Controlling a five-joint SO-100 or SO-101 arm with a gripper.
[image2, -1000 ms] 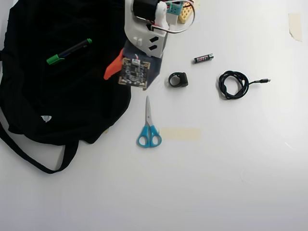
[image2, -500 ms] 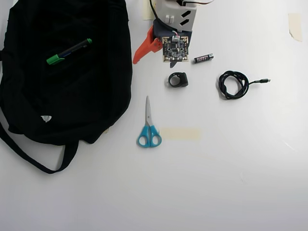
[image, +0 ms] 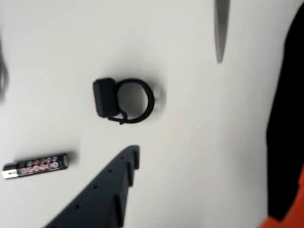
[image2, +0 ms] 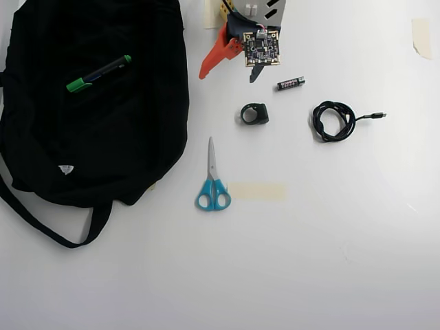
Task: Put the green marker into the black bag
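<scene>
The green marker [image2: 99, 73], a slim black-barrelled pen with a green cap, is lying on the big soft black fabric bag [image2: 103, 137], upper left of the overhead view. Its long axis runs diagonally, cap lower left. The gripper [image2: 230, 65] has pulled back to top centre, jaws apart, holding nothing, but it is still at work, coming down.

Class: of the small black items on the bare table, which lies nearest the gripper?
The battery, just right of the gripper; the ring and coiled cable lie farther.
</scene>
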